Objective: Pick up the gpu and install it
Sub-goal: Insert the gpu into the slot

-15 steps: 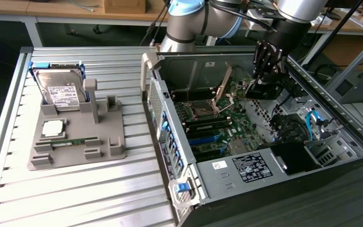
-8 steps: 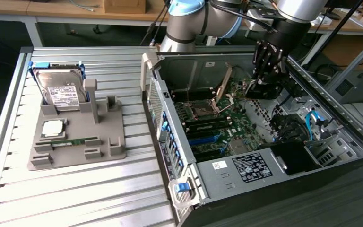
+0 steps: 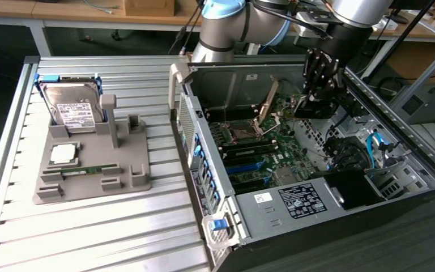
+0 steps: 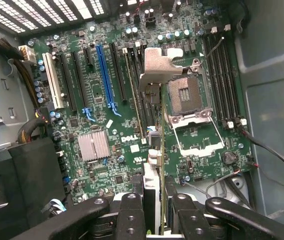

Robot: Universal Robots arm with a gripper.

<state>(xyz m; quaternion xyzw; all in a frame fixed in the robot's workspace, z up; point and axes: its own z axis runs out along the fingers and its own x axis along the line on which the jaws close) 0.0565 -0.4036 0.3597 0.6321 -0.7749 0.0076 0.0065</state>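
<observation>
My gripper [image 4: 154, 220] is shut on the gpu [image 4: 154, 165], which I see edge-on in the wrist view, a thin card with its silver metal bracket [image 4: 162, 62] at the far end. The card hangs above the green motherboard [image 4: 107, 115], over the area between the expansion slots and the open CPU socket [image 4: 186, 95]. A blue slot [image 4: 104, 75] lies to one side of the card. In the exterior view the gripper [image 3: 314, 93] reaches down into the open computer case [image 3: 316, 198] with the dark gpu [image 3: 308, 109] below its fingers.
A grey fixture [image 3: 89, 170] on the slatted table at the exterior view's left carries a silver hard drive [image 3: 72, 110], a processor chip [image 3: 64, 152] and a green memory stick [image 3: 81, 169]. Inside the case are cables [image 4: 271, 150], a small heatsink [image 4: 93, 146] and memory slots [image 4: 221, 75].
</observation>
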